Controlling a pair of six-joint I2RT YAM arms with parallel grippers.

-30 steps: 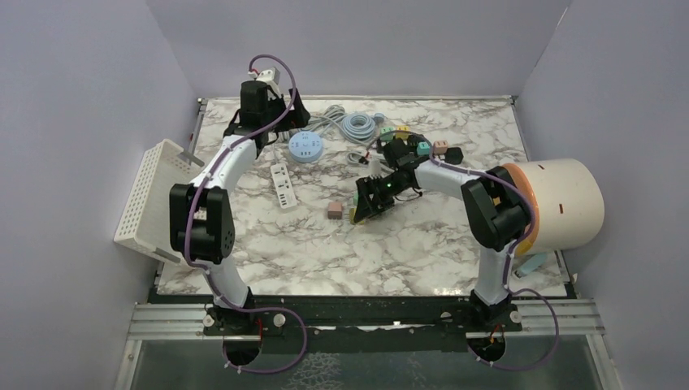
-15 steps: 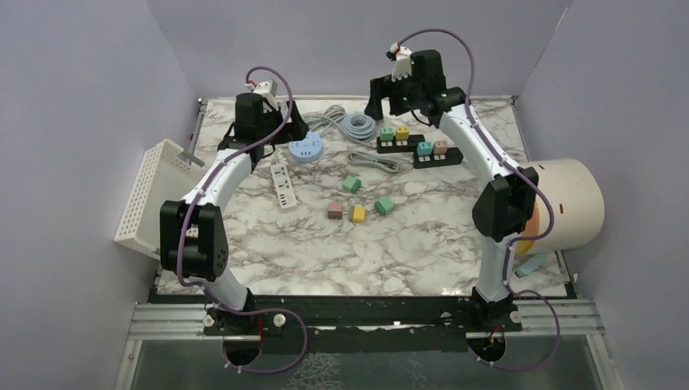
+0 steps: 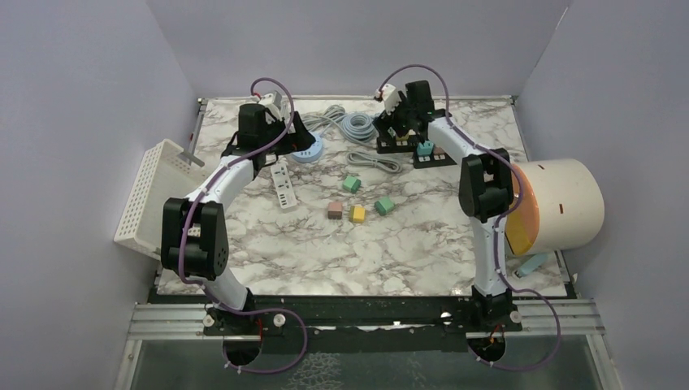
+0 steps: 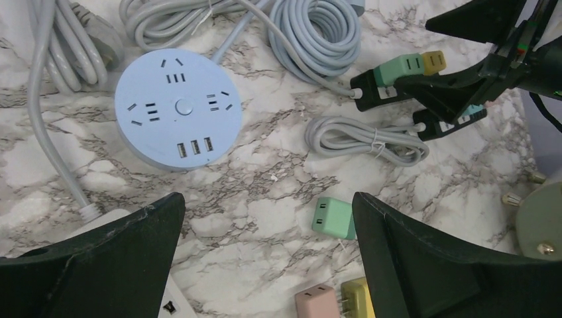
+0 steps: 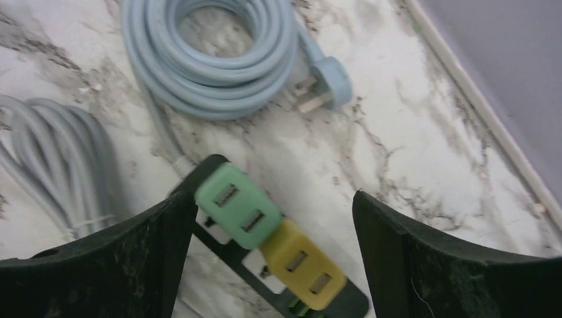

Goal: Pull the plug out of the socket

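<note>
A black power strip lies at the back of the table with a green plug and a yellow plug seated in it. My right gripper hangs open just above them, one finger on each side, touching neither. In the top view the right gripper covers that strip; a second black strip with a teal plug lies beside it. My left gripper is open and empty above bare marble, near the round blue socket.
Coiled grey cables lie at the back. A white power strip lies left of centre. Loose green, pink, yellow and green plugs lie mid-table. A white basket stands left, a cream cylinder right.
My right gripper has moved from the loose plugs mid-table to above the black strip with the green and yellow plugs. My left gripper has shifted slightly toward the front.
</note>
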